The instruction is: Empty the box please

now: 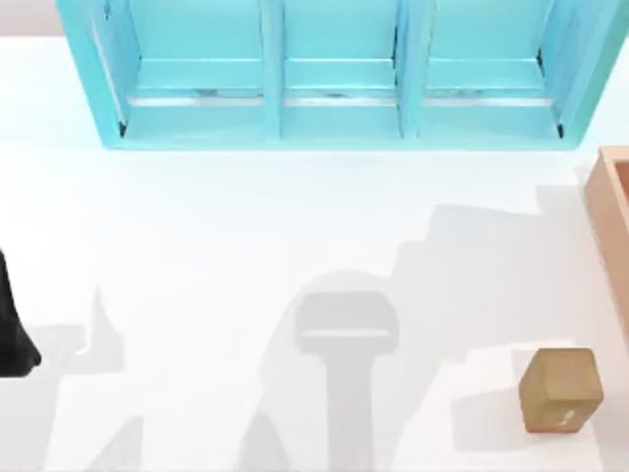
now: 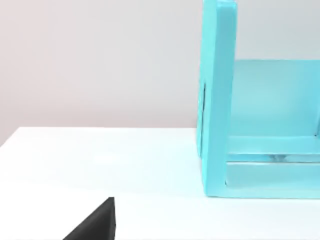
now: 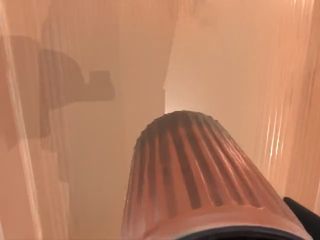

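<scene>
The box (image 1: 611,211) is a light-brown, thick-walled container cut off by the top view's right edge. The right wrist view looks down inside the box, at its pale wooden walls (image 3: 225,60). There a ribbed, reddish-brown cylinder (image 3: 195,175) lies very close under the camera. A dark bit of my right gripper (image 3: 306,216) shows just beside the cylinder. My left arm (image 1: 12,339) is parked at the table's left edge, and a dark part of my left gripper (image 2: 95,226) shows in the left wrist view.
A big turquoise shelf unit (image 1: 334,74) spans the back of the table, and one end of this shelf unit (image 2: 260,130) shows in the left wrist view. A small tan cube (image 1: 561,390) with a white mark sits on the white table (image 1: 197,256) at the front right, near the box.
</scene>
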